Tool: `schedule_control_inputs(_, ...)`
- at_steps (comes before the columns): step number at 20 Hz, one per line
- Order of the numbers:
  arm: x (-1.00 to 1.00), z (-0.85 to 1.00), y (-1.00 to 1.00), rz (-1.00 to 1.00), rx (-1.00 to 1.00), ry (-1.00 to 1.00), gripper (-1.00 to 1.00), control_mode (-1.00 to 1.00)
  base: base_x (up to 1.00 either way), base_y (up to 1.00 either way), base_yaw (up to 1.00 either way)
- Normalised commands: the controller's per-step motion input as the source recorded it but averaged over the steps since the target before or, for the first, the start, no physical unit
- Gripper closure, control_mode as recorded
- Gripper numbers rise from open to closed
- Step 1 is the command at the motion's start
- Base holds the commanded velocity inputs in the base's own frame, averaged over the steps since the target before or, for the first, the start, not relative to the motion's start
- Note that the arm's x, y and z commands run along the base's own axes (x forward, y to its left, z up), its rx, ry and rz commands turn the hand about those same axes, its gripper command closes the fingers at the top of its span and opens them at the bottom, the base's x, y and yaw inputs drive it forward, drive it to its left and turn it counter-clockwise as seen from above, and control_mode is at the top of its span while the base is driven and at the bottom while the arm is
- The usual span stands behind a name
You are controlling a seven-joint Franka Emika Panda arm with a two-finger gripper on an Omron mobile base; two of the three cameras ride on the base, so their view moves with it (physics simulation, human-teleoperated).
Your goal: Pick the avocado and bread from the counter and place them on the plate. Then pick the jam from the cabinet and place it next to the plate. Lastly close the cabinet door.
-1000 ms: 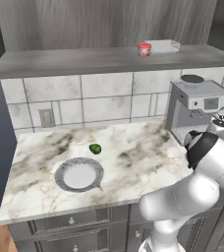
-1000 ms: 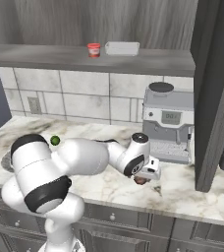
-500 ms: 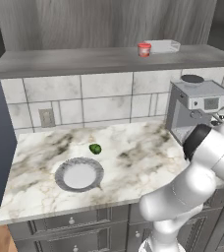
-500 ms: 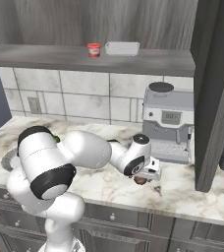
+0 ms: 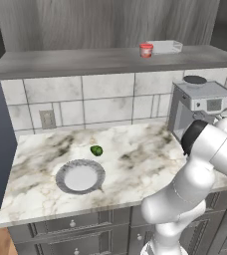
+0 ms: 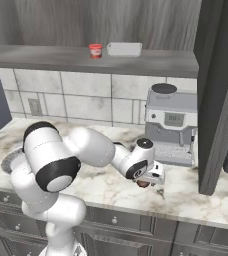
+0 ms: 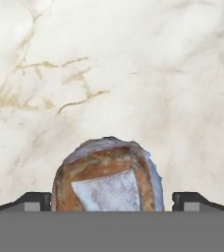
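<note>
— Fingers [image 7: 35, 202] stand wide, one tip on each side of the bread [image 7: 106, 179], not yet pressing it. The gripper [image 6: 145, 183] hangs low over the counter [image 6: 196, 195], just before the coffee machine [image 6: 170, 125].

— How will it handle?

— Light and crusty, I'd judge; a bit yielding. Take it across its round middle, gently.

— Count?

— One bread, one avocado [image 5: 96, 150] beside one plate [image 5: 65, 167], both well apart from the bread, and farthest, one jam [image 6: 95, 50] beside one white tray [image 6: 124, 48] on the cabinet [image 6: 51, 56] shelf.
</note>
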Motion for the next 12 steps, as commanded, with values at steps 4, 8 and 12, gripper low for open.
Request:
schedule_control_inputs(4,0.0,-0.02,0.0,0.0,0.0,0.0,1.0,-1.0,0.0,0.0,0.0)
schedule_control_inputs(8,0.0,0.0,0.08,0.0,0.0,0.0,1.0,-1.0,0.0,0.0,0.0)
schedule_control_inputs(12,-0.14,0.0,0.38,0.0,0.0,-0.04,1.0,-1.0,0.0,0.0,0.0)
